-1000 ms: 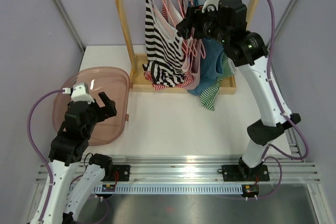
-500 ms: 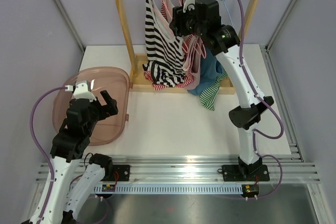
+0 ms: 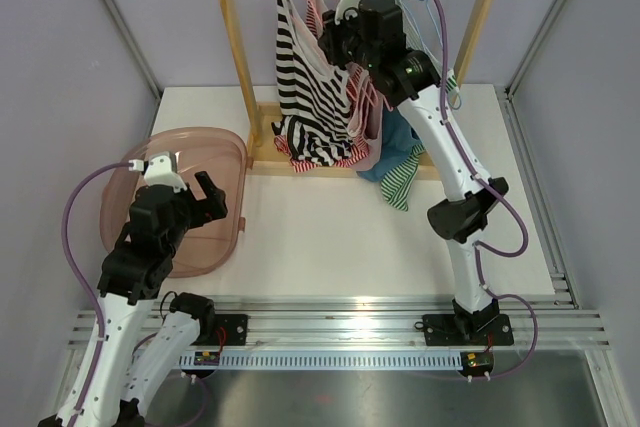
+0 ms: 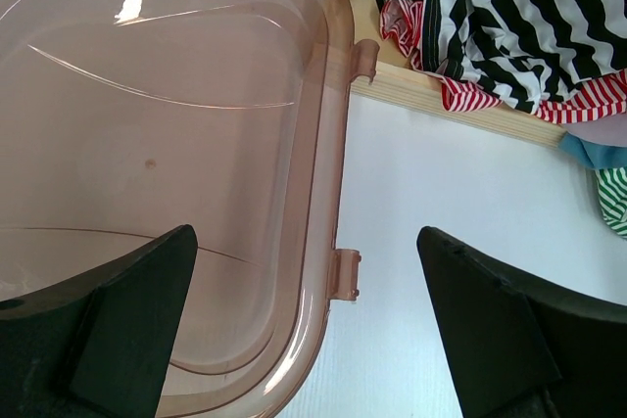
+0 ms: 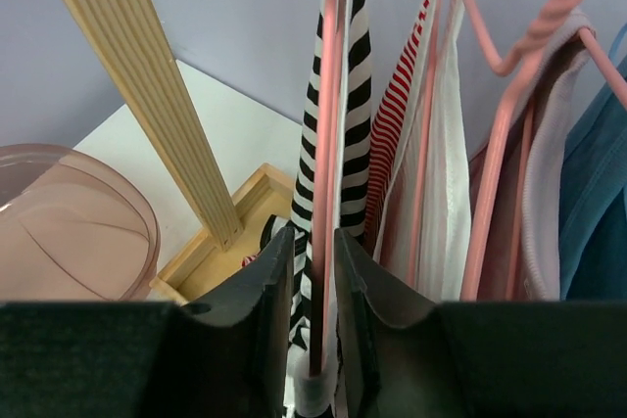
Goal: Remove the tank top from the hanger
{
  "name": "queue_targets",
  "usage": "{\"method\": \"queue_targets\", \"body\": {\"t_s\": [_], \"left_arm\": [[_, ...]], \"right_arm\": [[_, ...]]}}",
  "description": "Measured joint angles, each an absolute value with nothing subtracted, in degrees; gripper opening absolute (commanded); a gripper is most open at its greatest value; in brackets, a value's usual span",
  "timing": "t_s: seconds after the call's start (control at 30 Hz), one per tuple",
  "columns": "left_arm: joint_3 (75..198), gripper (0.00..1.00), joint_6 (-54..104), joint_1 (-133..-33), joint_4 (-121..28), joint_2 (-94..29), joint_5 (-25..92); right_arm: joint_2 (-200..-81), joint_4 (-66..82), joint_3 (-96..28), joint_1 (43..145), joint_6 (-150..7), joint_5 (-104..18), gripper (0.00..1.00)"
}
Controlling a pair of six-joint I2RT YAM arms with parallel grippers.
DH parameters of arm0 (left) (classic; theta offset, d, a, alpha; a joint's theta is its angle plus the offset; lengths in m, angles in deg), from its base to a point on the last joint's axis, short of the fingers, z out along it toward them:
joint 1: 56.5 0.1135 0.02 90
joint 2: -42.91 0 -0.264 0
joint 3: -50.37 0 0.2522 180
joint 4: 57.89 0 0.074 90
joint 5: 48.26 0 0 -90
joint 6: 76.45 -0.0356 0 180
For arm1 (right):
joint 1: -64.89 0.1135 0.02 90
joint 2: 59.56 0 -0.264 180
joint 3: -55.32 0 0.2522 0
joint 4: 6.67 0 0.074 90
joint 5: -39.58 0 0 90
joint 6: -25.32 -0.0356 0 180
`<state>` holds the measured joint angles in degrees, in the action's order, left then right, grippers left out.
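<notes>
Two hands are seen. The right hand (image 5: 315, 240) is raised to the wooden rack (image 3: 232, 37) and is clenched on the black-and-white striped tank top (image 3: 310, 87). The top's strap is pinched together with the wire of the pink hanger (image 5: 329, 95) over which it is draped, and both run straight up between the fingers. The tank top is hung at the left end of the row, and its hem is bunched on the rack's base below the hand. Just to the right of the hand a red-and-white striped top (image 5: 402, 115) is hung. Further right a second pink hanger (image 5: 509, 144) and a blue garment (image 5: 598, 193) are seen.

The left hand (image 4: 304, 242) is held released, fingers wide apart, well above the bench (image 3: 330, 237). The rim of a translucent pink bin (image 4: 147, 144) is framed between its fingers, with the bin's bowl to the left of the hand and white bench surface to its right. The two hands are well apart.
</notes>
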<state>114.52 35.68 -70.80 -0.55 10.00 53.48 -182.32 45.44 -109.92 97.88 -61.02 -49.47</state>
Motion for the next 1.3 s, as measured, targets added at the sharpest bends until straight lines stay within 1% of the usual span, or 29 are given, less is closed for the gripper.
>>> {"method": "queue_targets", "body": {"t_s": [0.03,0.1,0.43,0.8,1.1,1.3], "left_arm": [[114.5,0.99,35.6,-70.8,-0.6,9.9,53.3],[114.5,0.99,35.5,-70.8,-0.6,9.7,52.9],[114.5,0.99,35.3,-70.8,-0.6,9.7,51.9],[114.5,0.99,35.2,-70.8,-0.6,10.1,51.8],[115.4,0.99,35.4,-70.8,-0.7,10.4,51.2],[125.3,0.99,35.4,-70.9,-1.0,6.3,47.7]], "right_arm": [[-182.3,45.1,-109.9,98.1,-60.8,-49.6,0.30],[-182.3,44.2,-110.0,98.5,-60.0,-50.0,0.00],[-182.3,43.3,-110.2,99.4,-59.8,-52.1,0.00],[-180.1,40.1,-110.0,99.8,-64.2,-52.3,0.00],[-171.4,40.1,-105.7,100.5,-67.5,-51.8,0.00],[-160.6,42.0,-94.9,101.0,-70.2,-49.6,0.00]]}}
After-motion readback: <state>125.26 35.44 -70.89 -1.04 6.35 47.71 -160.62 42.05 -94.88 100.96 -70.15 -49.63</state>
